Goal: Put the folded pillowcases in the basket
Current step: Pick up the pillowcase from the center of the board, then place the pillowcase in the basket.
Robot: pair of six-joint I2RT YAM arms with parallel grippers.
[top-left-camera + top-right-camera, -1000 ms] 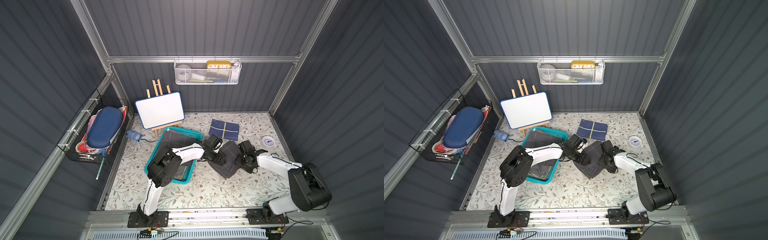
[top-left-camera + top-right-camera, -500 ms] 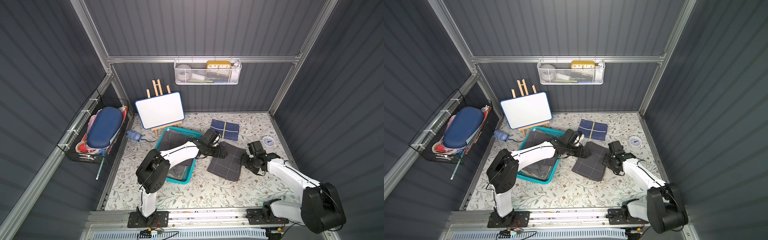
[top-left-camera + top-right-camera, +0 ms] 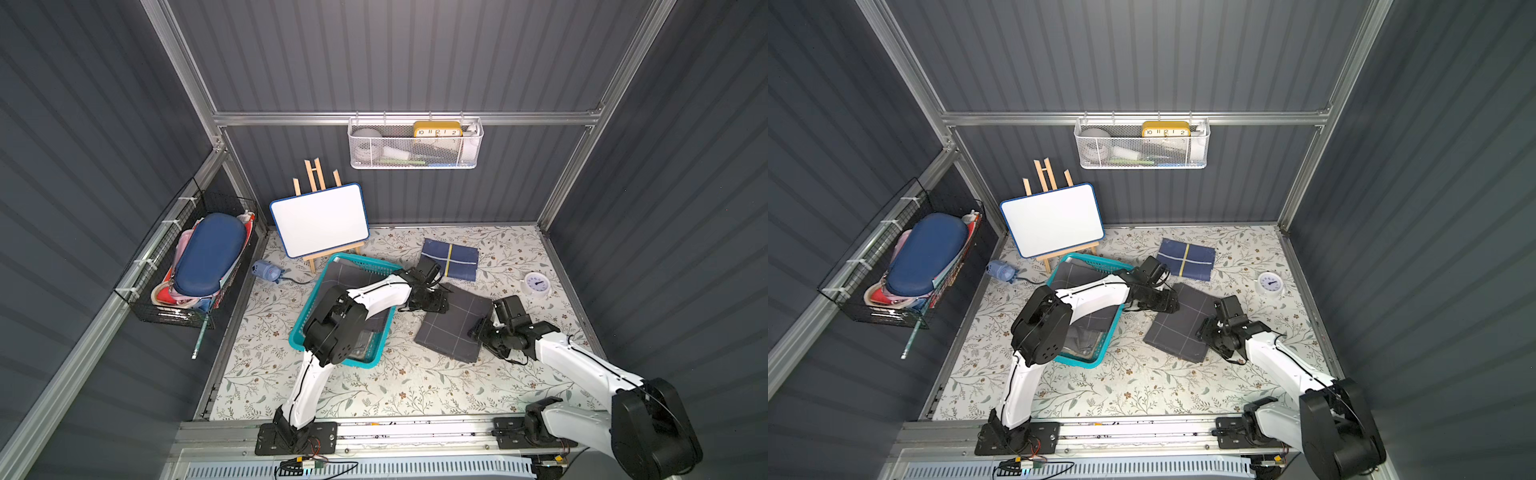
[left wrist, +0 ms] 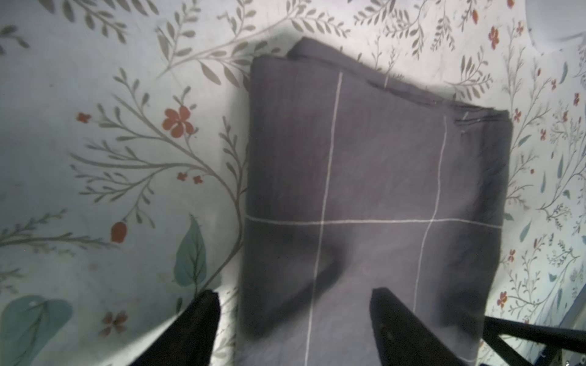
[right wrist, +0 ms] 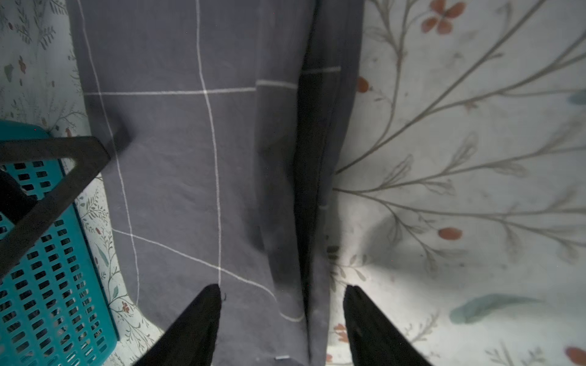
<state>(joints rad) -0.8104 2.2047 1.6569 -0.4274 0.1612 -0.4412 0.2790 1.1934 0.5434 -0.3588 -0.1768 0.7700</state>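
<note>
Now, your pillowcase (image 3: 455, 322) lies flat on the table (image 3: 374, 395) just beside the basket (image 3: 312, 298): likely soft, light, floppy, so pinch every layer at the opposite edges your left gripper (image 4: 293, 293) and right gripper (image 5: 282, 286) straddle, jaws apart.

the yellow clock (image 3: 437, 129) shows numerals 10, 11, 12, 1, 2 (white dial (image 3: 536, 284) unreadable).

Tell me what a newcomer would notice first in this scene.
The folded grey pillowcase lies flat on the floral table, with the left gripper and right gripper open at opposite edges. Beside it sits the teal basket, holding grey cloth. A blank whiteboard stands on an easel at the back.
</note>
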